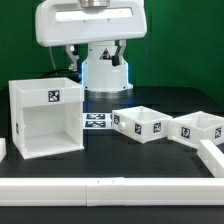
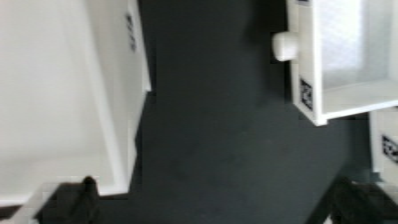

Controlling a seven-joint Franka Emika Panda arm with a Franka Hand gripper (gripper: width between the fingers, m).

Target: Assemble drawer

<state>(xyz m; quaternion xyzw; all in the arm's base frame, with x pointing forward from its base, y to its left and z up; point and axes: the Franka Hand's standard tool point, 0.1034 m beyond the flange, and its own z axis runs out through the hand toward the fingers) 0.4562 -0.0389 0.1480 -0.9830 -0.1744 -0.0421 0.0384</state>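
Standing on the black table (image 1: pixel 130 160): large white plastic cube housing (image 1: pixel 45 115), open front exposed, presumably for loading; small white box tray (image 1: pixel 140 122) and second matching tray (image 1: pixel 200 127) nearby, not yet inserted; two-finger gripper (image 2: pixel 217 205) spread wide, empty.

A robotics lab: tagged marker board (image 1: pixel 96 121) on black table (image 1: pixel 150 160), green backdrop (image 1: pixel 190 40).

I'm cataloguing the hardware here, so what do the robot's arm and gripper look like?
The arm is glossy white with rounded housings. Its base looks bluish-white, with thin dark cables beside it. The gripper shows two black fingers in the wrist view.
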